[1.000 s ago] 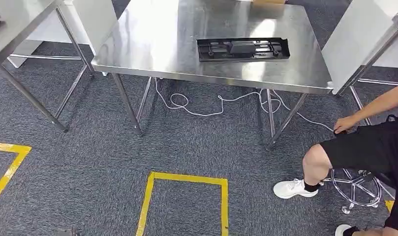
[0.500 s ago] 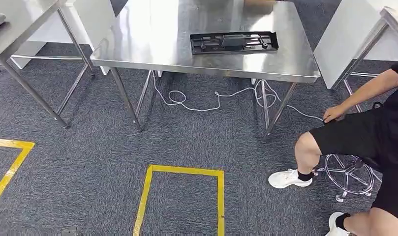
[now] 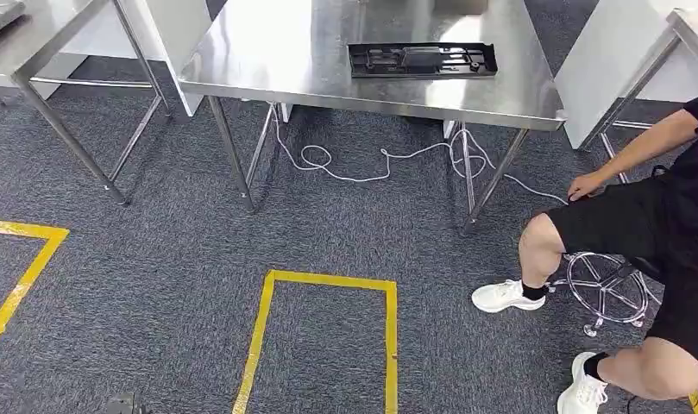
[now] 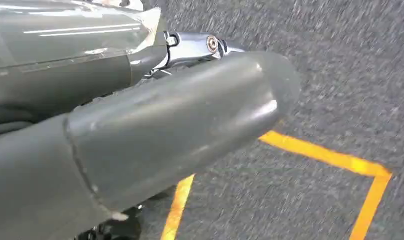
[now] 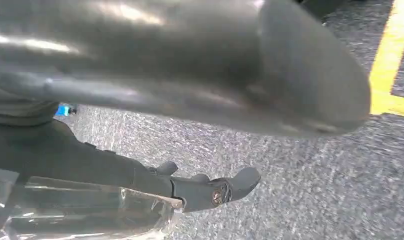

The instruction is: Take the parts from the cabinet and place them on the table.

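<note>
The left hand (image 4: 155,130) hangs over grey carpet (image 3: 155,259), its thick grey thumb (image 4: 190,125) extended with a metal-linked finger beside it; nothing shows in its hold, but whether its fingers are apart or together cannot be told. In the right wrist view the right hand (image 5: 190,90) also hangs above the carpet, a dark finger (image 5: 209,190) stretched out straight beside the thumb, and what looks like clear plastic film (image 5: 90,210) lies along it; whether the fingers clamp that film cannot be told.

Yellow tape lines (image 3: 328,285) frame a rectangle on the near floor, with open carpet between it and the bench (image 3: 276,60). The bench's steel legs stand on the far side of that carpet, and a white cable (image 3: 362,168) loops on the floor beneath it. A second bench (image 3: 34,43) stands at far left, a white panel (image 3: 604,69) at far right. A seated person (image 3: 647,233) on a stool (image 3: 608,289) occupies the right side, one hand reaching down near the cable.

The black part (image 3: 423,59) lies flat on the bench top, just right of its middle, well apart from both hands.
</note>
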Robot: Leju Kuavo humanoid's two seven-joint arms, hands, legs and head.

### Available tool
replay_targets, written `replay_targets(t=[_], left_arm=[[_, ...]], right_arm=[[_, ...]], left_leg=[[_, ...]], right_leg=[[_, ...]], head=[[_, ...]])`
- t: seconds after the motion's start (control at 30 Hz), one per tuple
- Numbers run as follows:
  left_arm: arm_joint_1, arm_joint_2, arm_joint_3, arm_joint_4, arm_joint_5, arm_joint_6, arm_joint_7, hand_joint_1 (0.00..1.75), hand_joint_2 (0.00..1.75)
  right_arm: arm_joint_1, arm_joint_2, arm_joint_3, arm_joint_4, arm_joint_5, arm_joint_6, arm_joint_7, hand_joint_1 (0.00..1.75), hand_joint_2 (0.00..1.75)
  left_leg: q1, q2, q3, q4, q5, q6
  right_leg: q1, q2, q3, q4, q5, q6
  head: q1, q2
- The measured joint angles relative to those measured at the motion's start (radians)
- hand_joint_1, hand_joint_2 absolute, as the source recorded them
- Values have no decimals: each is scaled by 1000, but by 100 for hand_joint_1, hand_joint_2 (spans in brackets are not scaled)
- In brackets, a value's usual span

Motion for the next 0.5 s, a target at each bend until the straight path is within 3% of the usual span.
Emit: replay_targets(t=[0.03,0.07,0.1,0.2,0.23,0.3,0.37,0.4,0.43,0.5], left_arm=[[0,0,-1,0,-1,0,2,0,0],[0,0,-4,0,-3,2,2,0,0],[0,0,-6,0,-11,6,3,0,0],[-2,1,-23,0,-34,14,21,0,0],[-2,3,-27,0,-35,18,24,0,0],[3,3,-31,0,-40,21,29,0,0],[2,3,-34,0,-43,26,32,0,0],[3,3,-35,0,-43,28,32,0,0],[5,3,-38,0,-45,29,34,0,0],[4,2,-45,0,-47,29,34,0,0]], right_arm=[[-2,0,0,0,3,0,0,0,0],[-5,-1,0,0,5,0,0,0,0],[-7,-2,0,0,5,0,1,0,0],[-3,-2,0,0,12,-1,1,0,0],[-2,0,0,1,14,-1,1,0,0],[-2,0,0,1,15,-2,2,0,0],[0,0,0,1,16,-2,2,0,0],[0,1,0,1,16,-2,3,0,0],[2,1,0,2,16,-2,3,0,0],[3,1,0,2,16,-3,6,0,0]], left_leg=[[0,0,-6,1,9,-4],[-3,0,-9,1,16,-11],[-5,1,-10,0,20,-17],[-1,4,-11,-3,40,-37],[6,1,-20,7,34,-41],[9,-1,-50,95,-74,-52],[12,-4,-89,239,-164,-65],[15,-4,-94,284,-170,-71],[20,-4,-77,284,-151,-76],[30,-8,13,171,-96,-81]], right_leg=[[0,0,64,-88,5,-3],[4,0,127,-183,-20,-16],[13,1,136,-198,-19,-22],[13,1,117,-201,-6,-44],[-8,-1,113,-205,6,-53],[-3,-4,98,-205,22,-71],[0,1,83,-203,33,-74],[0,3,77,-203,37,-72],[0,8,71,-202,41,-68],[-4,24,72,-197,48,-61]], head=[[1,0],[0,0],[-4,0],[-5,0],[-6,0],[-10,0],[-11,0],[-11,0],[-11,0],[-11,0]])
